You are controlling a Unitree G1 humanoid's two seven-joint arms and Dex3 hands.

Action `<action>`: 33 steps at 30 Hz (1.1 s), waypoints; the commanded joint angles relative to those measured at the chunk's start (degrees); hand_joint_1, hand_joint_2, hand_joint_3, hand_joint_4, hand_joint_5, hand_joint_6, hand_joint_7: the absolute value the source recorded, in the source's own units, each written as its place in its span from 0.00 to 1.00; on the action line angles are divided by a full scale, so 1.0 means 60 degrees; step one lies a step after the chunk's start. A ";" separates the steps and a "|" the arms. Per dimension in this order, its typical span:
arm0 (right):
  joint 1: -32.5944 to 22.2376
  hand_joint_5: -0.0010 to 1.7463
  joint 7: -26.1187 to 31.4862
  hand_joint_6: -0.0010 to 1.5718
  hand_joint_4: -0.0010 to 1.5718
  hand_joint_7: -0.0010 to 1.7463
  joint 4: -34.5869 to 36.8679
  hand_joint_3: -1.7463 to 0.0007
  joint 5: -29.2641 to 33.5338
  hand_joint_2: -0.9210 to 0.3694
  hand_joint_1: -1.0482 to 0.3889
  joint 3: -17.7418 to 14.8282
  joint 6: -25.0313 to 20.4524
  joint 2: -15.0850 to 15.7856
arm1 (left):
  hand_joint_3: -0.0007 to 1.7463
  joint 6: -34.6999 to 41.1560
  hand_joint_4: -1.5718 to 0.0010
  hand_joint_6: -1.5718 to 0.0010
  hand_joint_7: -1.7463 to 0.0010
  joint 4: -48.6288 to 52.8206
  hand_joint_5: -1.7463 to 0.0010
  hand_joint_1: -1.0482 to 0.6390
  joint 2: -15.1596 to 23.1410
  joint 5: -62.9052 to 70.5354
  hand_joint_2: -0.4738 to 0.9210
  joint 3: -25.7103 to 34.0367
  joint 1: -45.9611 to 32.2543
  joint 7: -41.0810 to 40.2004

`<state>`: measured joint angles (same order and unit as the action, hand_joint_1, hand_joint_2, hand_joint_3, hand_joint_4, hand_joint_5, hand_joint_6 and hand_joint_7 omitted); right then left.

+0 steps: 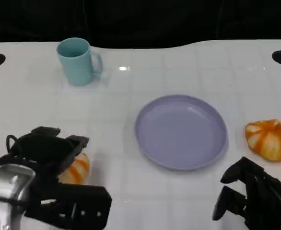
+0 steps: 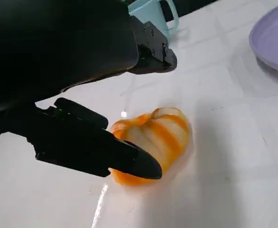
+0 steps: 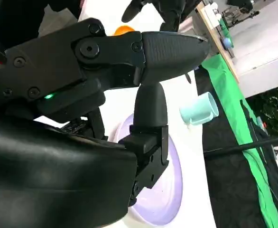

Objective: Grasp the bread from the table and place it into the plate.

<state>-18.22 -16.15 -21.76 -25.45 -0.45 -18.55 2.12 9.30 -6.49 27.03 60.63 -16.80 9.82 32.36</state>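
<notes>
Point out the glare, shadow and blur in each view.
Head view: a small glare spot on the table beside the cup; picture soft overall. Left wrist view: glare streak and the left hand's shadow beside the bread. Right wrist view: right hand close and dark, background bright.

The place looks like a robotics lab or staged test room rather than a home. A glossy white table [image 1: 188, 62] stands before a black backdrop, and the right wrist view shows a green cloth [image 3: 234, 123] (hung like a screen) beside a cluttered wooden shelf [image 3: 215, 23].
</notes>
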 commanded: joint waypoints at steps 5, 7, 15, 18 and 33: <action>-0.0050 1.00 0.0071 0.24 0.38 0.96 -0.0135 0.74 -0.0057 0.00 0.36 -0.0079 -0.0034 0.0083 | 0.00 0.0046 0.96 0.91 1.00 0.2827 0.95 0.29 -0.0219 -0.0186 0.95 -0.0741 0.1019 -0.1140; -0.0045 1.00 0.0062 0.24 0.38 0.96 -0.0128 0.74 -0.0056 0.00 0.36 -0.0079 -0.0030 0.0091 | 0.00 0.0027 0.96 0.90 1.00 0.3131 0.95 0.29 -0.0241 -0.0317 0.96 -0.0819 0.1126 -0.1334; -0.0044 1.00 -0.0021 0.24 0.38 0.96 -0.0076 0.73 0.0021 0.00 0.36 -0.0072 0.0103 0.0139 | 0.00 -0.0629 0.94 0.88 0.99 0.4511 0.94 0.30 -0.0203 -0.1087 0.96 -0.1019 0.1371 -0.2694; -0.0049 1.00 0.0015 0.24 0.38 0.96 -0.0104 0.74 0.0001 0.00 0.36 -0.0085 0.0051 0.0127 | 0.01 -0.1074 0.88 0.83 0.98 0.5025 0.92 0.35 -0.0333 -0.1545 0.99 -0.0849 0.1318 -0.3764; 0.0002 1.00 0.0025 0.24 0.38 0.96 -0.0035 0.74 -0.0096 0.00 0.36 -0.0128 -0.0021 0.0093 | 0.34 -0.3849 0.45 0.57 0.01 0.6778 0.00 0.49 -0.0697 -0.3139 0.91 -0.0385 0.1512 -0.8143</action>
<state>-18.35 -16.12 -21.80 -25.34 -0.46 -18.48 2.25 -12.55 33.00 22.66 42.43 -19.17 18.41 -14.70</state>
